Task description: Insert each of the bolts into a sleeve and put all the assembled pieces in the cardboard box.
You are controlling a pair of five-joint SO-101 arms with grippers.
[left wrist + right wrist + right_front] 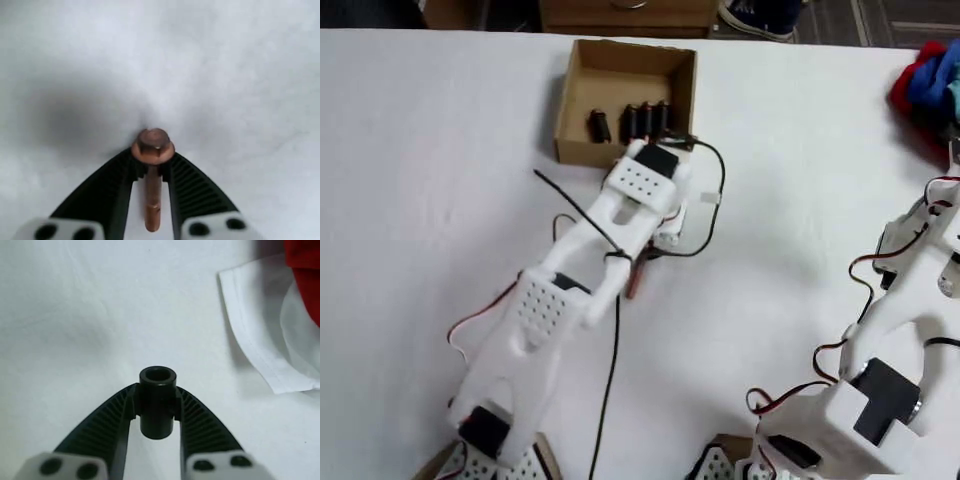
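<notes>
Left tool (152,157) clamped on copper bolt (153,145); right tool (156,392) clamped on black sleeve (157,415); four pieces (629,122) in cardboard box (620,60).

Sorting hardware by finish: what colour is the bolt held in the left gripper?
Copper-coloured; the bolt shows best in the left wrist view.

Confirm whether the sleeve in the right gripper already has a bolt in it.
No, the sleeve in the right gripper shows an open, empty bore.
</notes>
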